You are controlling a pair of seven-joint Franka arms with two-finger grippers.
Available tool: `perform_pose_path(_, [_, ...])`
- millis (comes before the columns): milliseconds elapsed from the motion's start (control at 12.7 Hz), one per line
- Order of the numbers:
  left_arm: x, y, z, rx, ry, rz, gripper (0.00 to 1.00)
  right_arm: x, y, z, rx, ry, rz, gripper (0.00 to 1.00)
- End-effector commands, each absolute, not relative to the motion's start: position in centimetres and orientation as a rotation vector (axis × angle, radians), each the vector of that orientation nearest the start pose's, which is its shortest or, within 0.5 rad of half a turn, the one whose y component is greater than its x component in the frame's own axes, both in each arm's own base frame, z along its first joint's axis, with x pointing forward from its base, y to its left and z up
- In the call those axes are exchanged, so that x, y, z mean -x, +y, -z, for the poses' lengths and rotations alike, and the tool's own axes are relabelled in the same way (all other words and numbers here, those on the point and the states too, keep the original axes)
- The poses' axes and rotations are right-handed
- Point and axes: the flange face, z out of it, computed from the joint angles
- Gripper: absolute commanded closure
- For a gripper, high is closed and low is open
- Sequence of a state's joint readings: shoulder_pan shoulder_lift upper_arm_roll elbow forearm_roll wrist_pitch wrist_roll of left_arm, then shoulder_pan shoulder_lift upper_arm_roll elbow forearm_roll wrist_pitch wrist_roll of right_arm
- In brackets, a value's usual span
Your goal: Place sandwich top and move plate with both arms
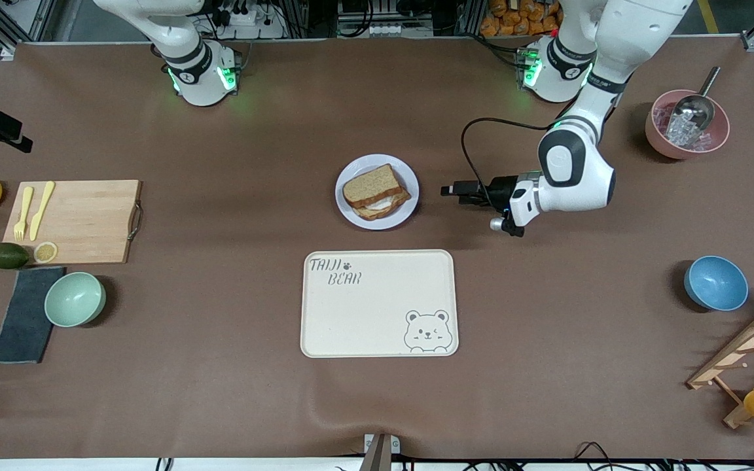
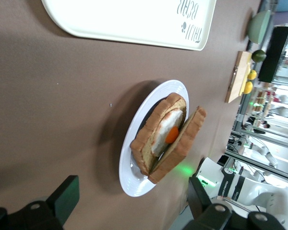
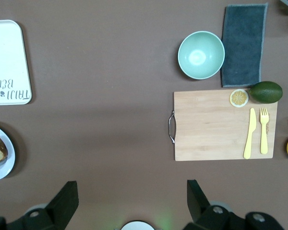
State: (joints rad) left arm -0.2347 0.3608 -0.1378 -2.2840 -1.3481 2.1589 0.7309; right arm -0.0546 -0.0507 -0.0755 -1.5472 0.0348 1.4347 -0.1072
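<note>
The pale round plate (image 1: 406, 210) lies mid-table, farther from the front camera than the tray. On it sits a sandwich, with the brown sandwich top (image 1: 370, 184) resting tilted over a slice bearing fried egg. In the left wrist view the sandwich top (image 2: 191, 135) leans on the egg above the plate (image 2: 129, 178). My left gripper (image 1: 447, 190) hovers low beside the plate, toward the left arm's end, pointing at it and apart from it. The left gripper (image 2: 132, 199) is open and empty. My right gripper (image 3: 132, 199) is open, high over bare table near its base; the plate's edge (image 3: 4, 168) shows there.
A cream bear-printed tray (image 1: 377, 304) lies nearer the front camera than the plate. Toward the right arm's end are a cutting board (image 1: 72, 219) with cutlery, a mint bowl (image 1: 74, 299) and a dark cloth (image 1: 23, 314). Toward the left arm's end stand a blue bowl (image 1: 715, 282) and a pink bowl (image 1: 686, 124).
</note>
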Motion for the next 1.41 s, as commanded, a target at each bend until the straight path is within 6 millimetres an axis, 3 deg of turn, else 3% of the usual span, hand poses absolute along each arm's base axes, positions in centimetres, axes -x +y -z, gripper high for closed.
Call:
perform_pose_path(0, [-44.2,-22.8,-15.9,-2.109,-0.02,0.23,0.0,-52.4,-6.2,-65.6,3.078,-0.002,-0.04,0.0])
perform_pose_path(314, [-42.8,-24.9,-14.3,-2.053,-0.012,0.218,0.0,-52.5,-6.3,-65.5,3.084,-0.003,-0.044,0.0])
perform_pose_path(550, [-41.9,-25.0,-11.9,-2.025,-0.053,0.164,0.1,-52.5,-6.1,-65.4,3.085,-0.01,-0.049,0.0])
perform_pose_path(1021, [-41.3,-25.8,-11.4,-2.015,-0.069,0.168,0.32,-52.4,-6.2,-65.5,3.094,-0.009,-0.058,0.0])
perform_pose_path(1335, [-40.5,-26.6,-10.0,-1.981,-0.089,0.11,0.34,-52.5,-6.0,-65.4,3.094,-0.013,-0.053,0.0])
